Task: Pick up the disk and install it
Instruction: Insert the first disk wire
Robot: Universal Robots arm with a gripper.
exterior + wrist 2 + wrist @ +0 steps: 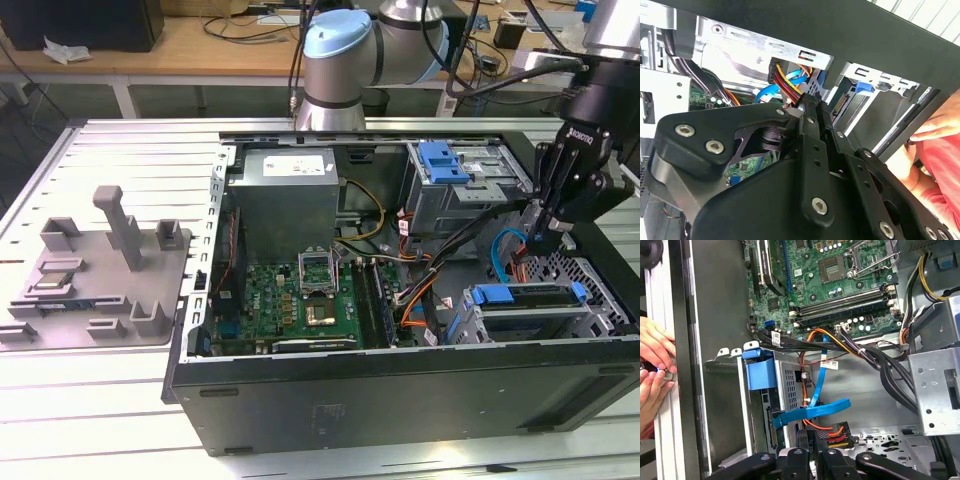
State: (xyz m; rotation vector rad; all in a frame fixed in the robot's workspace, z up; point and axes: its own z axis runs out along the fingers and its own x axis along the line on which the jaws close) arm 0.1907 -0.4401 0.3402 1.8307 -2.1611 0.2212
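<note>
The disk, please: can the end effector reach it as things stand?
Likely only its cabled end: the cage encloses the disk, and a blue cable crosses before the end effector.

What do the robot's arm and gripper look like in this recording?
The arm is silver-grey with rounded joints and a light-blue cap; black cables hang beside it. The gripper is black, with a white marking on its upper block in the exterior view. In the second wrist view its angular black plates carry silver screws.
</note>
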